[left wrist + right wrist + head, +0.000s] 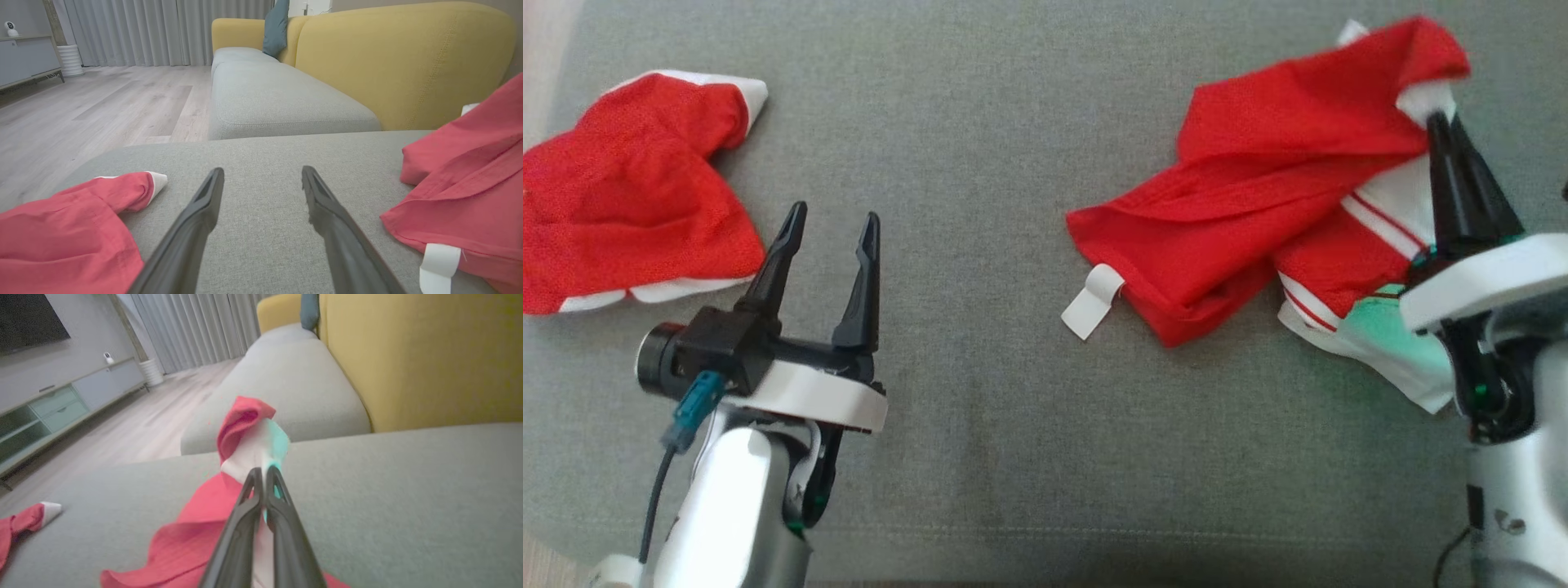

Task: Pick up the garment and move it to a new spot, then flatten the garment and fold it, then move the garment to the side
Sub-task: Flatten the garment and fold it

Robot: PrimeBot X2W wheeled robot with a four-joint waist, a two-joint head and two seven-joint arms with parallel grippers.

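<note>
A red garment with white trim (pixel 1258 196) lies crumpled on the right of the grey cushion, a white tag (pixel 1090 300) sticking out at its lower left. My right gripper (pixel 1439 122) is shut on a white-edged fold of it, and in the right wrist view the pinched cloth (pixel 251 437) stands up above the closed fingertips (pixel 261 473). My left gripper (pixel 835 216) is open over bare cushion, its fingers (pixel 204 204) apart with nothing between them. The garment's hem (pixel 461 192) lies to its right.
A second red and white garment (pixel 629 196) lies crumpled at the far left, close to my left gripper, its cuff (pixel 157 181) near the left finger. The grey cushion (pixel 980 367) spreads between them. A yellow sofa back (pixel 400 61) rises behind; wooden floor (pixel 102 106) lies beyond the edge.
</note>
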